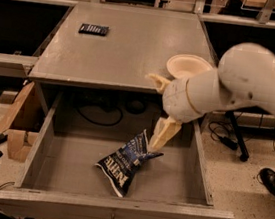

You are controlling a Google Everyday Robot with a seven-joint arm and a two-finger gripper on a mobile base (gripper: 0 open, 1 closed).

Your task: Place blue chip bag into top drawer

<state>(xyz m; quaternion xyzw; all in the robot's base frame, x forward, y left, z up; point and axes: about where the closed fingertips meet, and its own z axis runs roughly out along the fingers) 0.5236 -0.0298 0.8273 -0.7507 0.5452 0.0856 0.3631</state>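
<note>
The blue chip bag (125,163) lay on the floor of the top drawer (39,144), a little right of the middle and nearer to the front board than to the back. It was crumpled and lay slanted, its lower end with the white letters pointing to the front left corner of the drawer and its upper end rising toward the back right. The drawer was pulled far out from under the front edge of the desk (131,45), and a small metal knob showed at the centre of its front.

The hand (152,112) hung over the right half of the drawer, just below the front edge of the desk. Its two fingers were spread wide apart: one finger (163,134) pointed down and its tip was above the upper end of the bag, the other pointed left, beside the desk's front edge. The hand did not close around the bag. The thick white arm (247,80) came in from the right side.

On the desk a pale bowl (188,67) stood near the front right corner, partly behind the arm. A small flat dark packet (93,29) lay near the back left corner. Some dark cables (101,114) were behind the drawer, under the desk. A cardboard box (20,121) stood on the ground left of the drawer
</note>
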